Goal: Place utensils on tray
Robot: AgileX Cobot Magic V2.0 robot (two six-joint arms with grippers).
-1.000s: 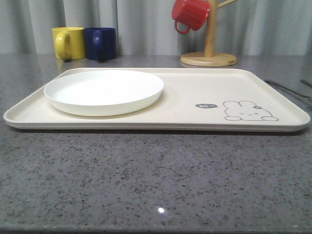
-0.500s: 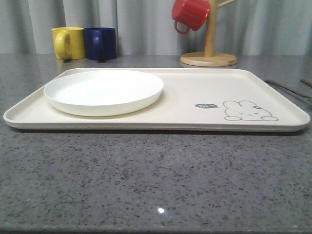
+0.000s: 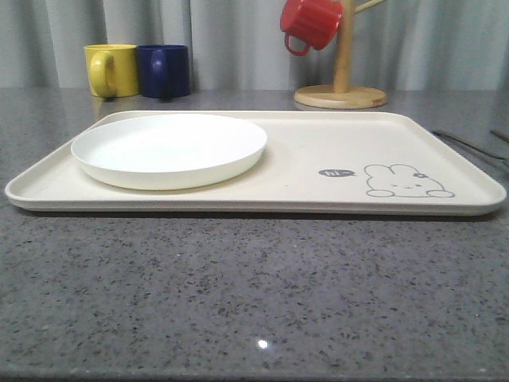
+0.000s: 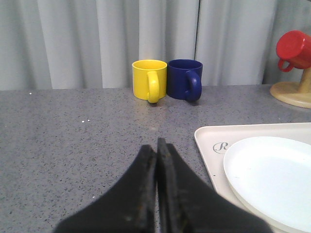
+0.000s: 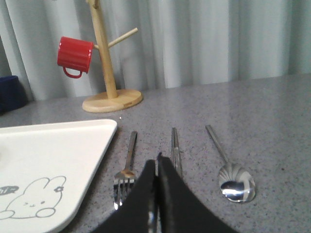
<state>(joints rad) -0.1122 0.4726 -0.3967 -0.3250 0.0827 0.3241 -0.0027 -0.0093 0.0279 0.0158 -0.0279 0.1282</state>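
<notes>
- Grey curtains hang behind a speckled grey stone table (image 3: 254, 294) that carries everything here.
- On it lies the tray (image 3: 318, 151), broad and cream, with a rabbit drawing (image 3: 407, 181) near its right front corner and a white plate (image 3: 169, 149) on its left half.
- None of the utensils is on the tray yet: the fork (image 5: 126, 170), the chopsticks (image 5: 175, 148) and the spoon (image 5: 231, 167) lie side by side on the bare table just off the tray's right edge, handles pointing toward the back edge.
- Toward the table's back edge stand a yellow mug (image 4: 149, 80) and a blue mug (image 4: 185, 79), touching, and a wooden mug stand (image 5: 109, 73) with a red mug (image 5: 74, 56) hung on it.
- Risk, as I judge it: the cutlery is thin, flat and slick against hard stone, so fingers may skate over a handle or pinch only one chopstick; the two sticks lie so close that one could be nudged into the fork.
- Another risk is the tray's low rim catching a utensil carried too low across it.
- The right end effector (image 5: 156, 162) has its fingers pressed together, holding nothing, tips poised over the table between fork and chopsticks.
- The left end effector (image 4: 156, 148) is likewise closed and empty, off the tray's left edge.
</notes>
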